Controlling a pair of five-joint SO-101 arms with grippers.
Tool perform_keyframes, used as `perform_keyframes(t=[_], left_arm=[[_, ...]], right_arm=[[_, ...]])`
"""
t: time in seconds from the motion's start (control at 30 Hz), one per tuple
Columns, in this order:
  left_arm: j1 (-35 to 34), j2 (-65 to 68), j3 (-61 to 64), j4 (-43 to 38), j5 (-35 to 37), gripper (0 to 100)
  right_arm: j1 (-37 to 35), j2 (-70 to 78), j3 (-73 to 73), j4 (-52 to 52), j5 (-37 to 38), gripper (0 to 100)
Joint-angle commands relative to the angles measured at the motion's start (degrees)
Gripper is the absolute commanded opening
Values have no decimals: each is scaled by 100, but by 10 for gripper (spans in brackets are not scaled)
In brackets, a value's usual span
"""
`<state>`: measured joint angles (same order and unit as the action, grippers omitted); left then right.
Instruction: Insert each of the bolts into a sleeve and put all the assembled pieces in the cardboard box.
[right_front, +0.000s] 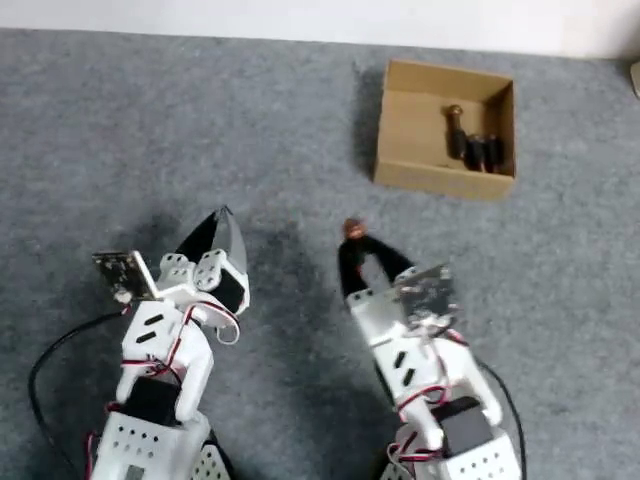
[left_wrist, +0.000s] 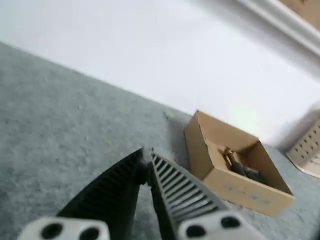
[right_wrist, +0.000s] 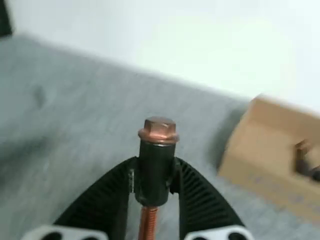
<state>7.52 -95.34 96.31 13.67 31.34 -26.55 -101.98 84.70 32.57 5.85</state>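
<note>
- Grey fuzzy mat covered the table, and a white strip ran along the mat's far edge at the top of the high view.
- Bare mat stretched across the left and middle of that view, and more of it lay between the two arms and the box.
- An open, rectangular brown cardboard box sat in the upper right, close to the mat's far edge and well apart from both grippers.
- Several dark assembled pieces lay together against the box's right side, one of them with a copper head.
- In the lower left, the left arm pointed up the frame. The left gripper had its ribbed black fingers pressed together at the tips, with nothing between them.
- In the lower middle, the right arm leaned slightly left of straight up the frame. The right gripper was clamped around a black cylindrical sleeve.
- A copper hex-headed bolt sat in that sleeve. Its head stood past the fingertips, and its threaded shank showed behind the sleeve, between the fingers.
- In the high view the bolt's head lay at the centre of the frame, below and to the left of the box.
</note>
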Motion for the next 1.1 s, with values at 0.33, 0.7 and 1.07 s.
perform_keyframes(t=[0.33, 0.7, 1.07], left_arm=[[-189, -40, 75, -149, -9, 7], [-163, -40, 92, -149, -9, 7], [-163, -40, 92, -149, -9, 7]], right_arm=[[1763, 7512, -6642, 31, 308, 5], [2607, 14431, -13376, 1710, 308, 5], [2501, 18123, -18835, 3327, 343, 10]])
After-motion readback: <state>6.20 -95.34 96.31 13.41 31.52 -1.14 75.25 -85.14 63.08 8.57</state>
